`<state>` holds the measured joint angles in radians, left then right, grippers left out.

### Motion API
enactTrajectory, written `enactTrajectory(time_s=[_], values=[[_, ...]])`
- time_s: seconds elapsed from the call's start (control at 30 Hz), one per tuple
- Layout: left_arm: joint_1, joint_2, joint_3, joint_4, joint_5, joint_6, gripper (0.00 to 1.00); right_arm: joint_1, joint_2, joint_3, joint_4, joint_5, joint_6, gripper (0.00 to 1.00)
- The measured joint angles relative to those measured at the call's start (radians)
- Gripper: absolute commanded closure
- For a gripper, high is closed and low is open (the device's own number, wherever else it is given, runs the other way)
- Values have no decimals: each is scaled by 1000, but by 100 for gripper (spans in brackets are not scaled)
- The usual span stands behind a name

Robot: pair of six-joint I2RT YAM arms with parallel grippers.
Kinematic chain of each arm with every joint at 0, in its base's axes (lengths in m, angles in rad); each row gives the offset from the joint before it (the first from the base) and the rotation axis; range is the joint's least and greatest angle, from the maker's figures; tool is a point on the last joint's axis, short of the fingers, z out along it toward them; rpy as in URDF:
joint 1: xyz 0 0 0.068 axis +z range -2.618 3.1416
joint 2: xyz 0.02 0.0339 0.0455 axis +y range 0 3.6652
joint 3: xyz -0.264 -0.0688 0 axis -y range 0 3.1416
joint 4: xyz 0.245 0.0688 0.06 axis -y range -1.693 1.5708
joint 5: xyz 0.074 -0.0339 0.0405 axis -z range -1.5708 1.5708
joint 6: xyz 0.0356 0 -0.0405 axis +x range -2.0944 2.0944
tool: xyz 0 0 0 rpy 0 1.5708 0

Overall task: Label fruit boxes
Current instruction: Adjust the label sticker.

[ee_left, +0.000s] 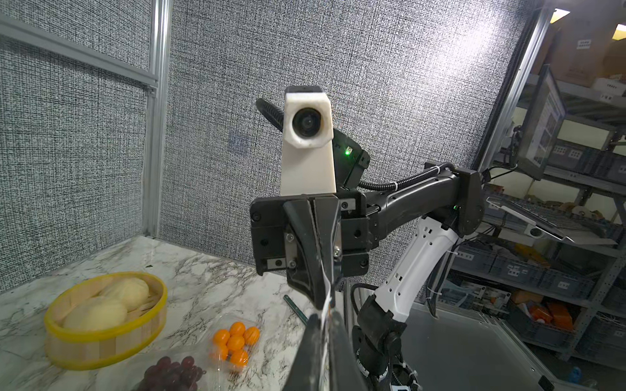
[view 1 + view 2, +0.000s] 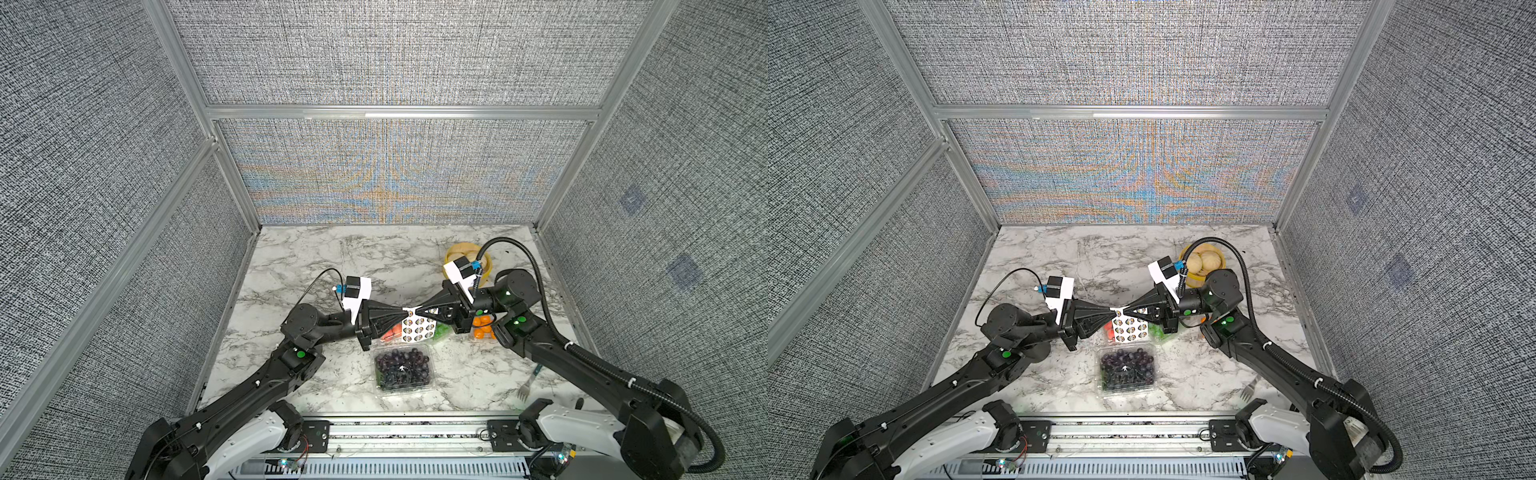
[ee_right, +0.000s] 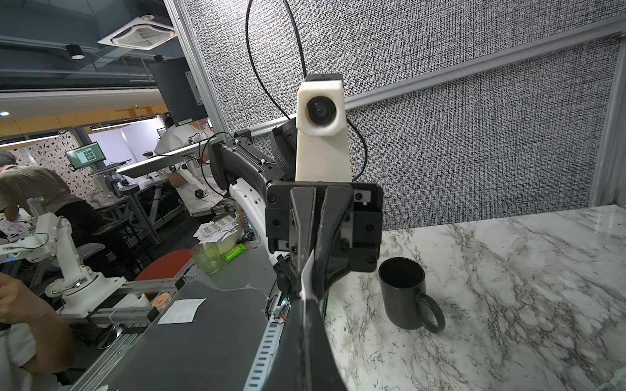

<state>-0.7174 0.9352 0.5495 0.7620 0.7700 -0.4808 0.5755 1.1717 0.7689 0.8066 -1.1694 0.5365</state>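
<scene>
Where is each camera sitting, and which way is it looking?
Top views: high above the front edge, looking down at the table; both arms show, and the left gripper and right gripper meet on the sticker sheet.
Left wrist: on the left arm, facing the right arm, with the bun basket and orange box below.
Right wrist: on the right arm, facing the left arm, with a black mug beside it.
Shared: the wrist cameras stare at each other; every view shows the marble table.

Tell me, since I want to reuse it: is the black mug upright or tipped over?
Upright. In the right wrist view the black mug stands on its base on the marble table, mouth upward, handle sideways.
</scene>
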Motion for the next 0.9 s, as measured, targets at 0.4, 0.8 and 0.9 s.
enactTrajectory(time_s=[0.4,0.8,0.9], values=[[0,8,11,-1,26,-10,100,1,11,4,-1,5,0,100],[0,22,11,6,33,-24,100,1,45,2,58,-11,42,100],[0,22,11,6,31,-24,100,1,51,2,71,-14,55,100]])
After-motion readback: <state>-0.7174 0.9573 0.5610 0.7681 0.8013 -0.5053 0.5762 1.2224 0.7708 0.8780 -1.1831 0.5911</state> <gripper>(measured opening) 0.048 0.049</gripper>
